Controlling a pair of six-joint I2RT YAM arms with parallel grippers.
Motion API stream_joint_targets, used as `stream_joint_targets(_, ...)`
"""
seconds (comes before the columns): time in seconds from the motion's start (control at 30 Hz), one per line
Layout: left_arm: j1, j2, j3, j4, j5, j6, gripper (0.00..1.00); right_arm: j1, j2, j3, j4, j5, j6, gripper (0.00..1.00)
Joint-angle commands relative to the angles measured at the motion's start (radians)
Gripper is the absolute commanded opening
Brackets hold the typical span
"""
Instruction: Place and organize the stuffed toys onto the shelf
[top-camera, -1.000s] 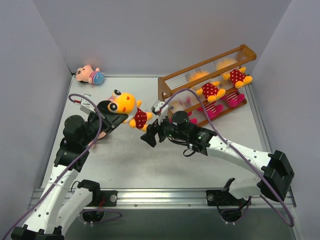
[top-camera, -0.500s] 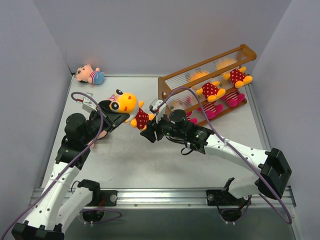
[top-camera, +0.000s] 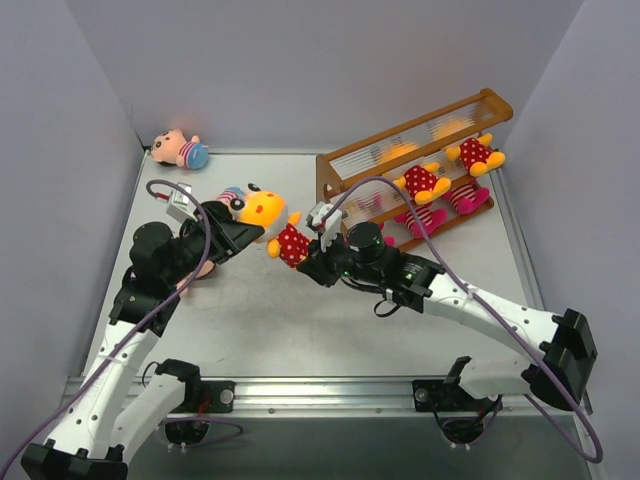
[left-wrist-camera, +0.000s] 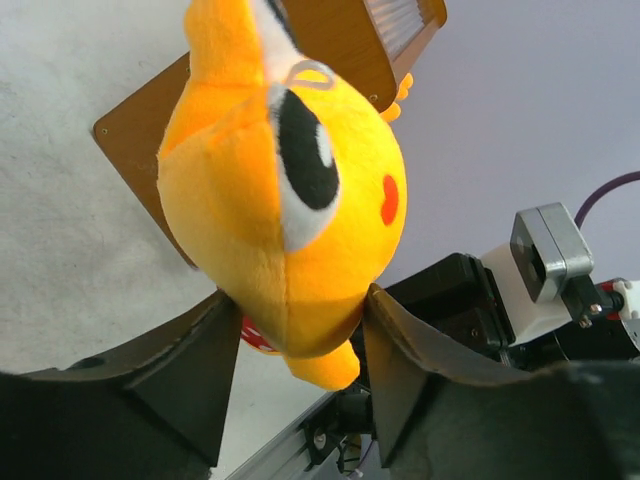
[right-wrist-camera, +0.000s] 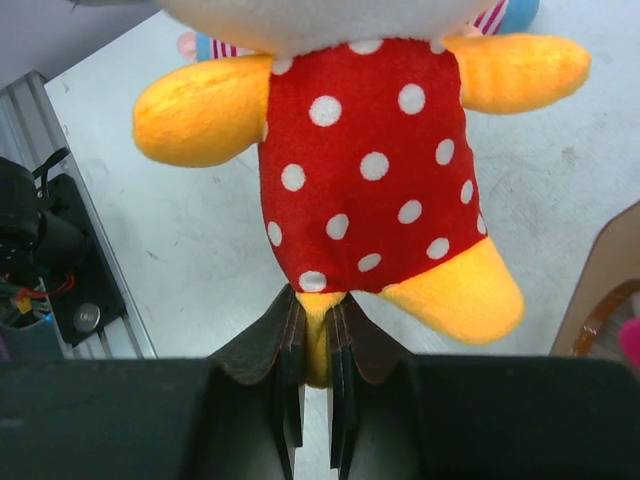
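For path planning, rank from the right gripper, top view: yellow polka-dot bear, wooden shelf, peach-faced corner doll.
1. Yellow plush bear in red polka-dots: clamped in the right gripper.
2. Orange-brown wooden shelf: just beyond, rightward.
3. Peach-faced doll: far-left corner.

The bear (top-camera: 265, 212) is yellow-orange, with a black-and-white eye and a red cheek spot. Its dress is red with white polka dots. The far doll (top-camera: 178, 150) has a peach face, a pink-striped shirt and blue shorts. The shelf (top-camera: 326, 176) is orange-brown, the desk (top-camera: 250, 310) pale grey.
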Motion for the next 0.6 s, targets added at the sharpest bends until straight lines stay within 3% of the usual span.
stream_joint_targets(0.0, 0.001, 0.009, 0.086, 0.009, -0.034, 0.066, 0.60, 0.004, -0.106, 0.061, -0.164, 0.026, -0.001, 0.00)
stream_joint_targets(0.03, 0.001, 0.015, 0.105, 0.006, -0.035, 0.073, 0.68, 0.004, -0.116, 0.074, -0.206, 0.026, 0.005, 0.00)
stream_joint_targets(0.23, 0.006, 0.041, 0.181, -0.057, -0.098, 0.156, 0.85, 0.003, -0.204, 0.108, -0.458, 0.064, 0.099, 0.00)
stream_joint_targets(0.57, 0.028, 0.059, 0.273, -0.270, -0.253, 0.358, 0.88, 0.000, -0.248, 0.203, -0.774, 0.187, 0.240, 0.00)
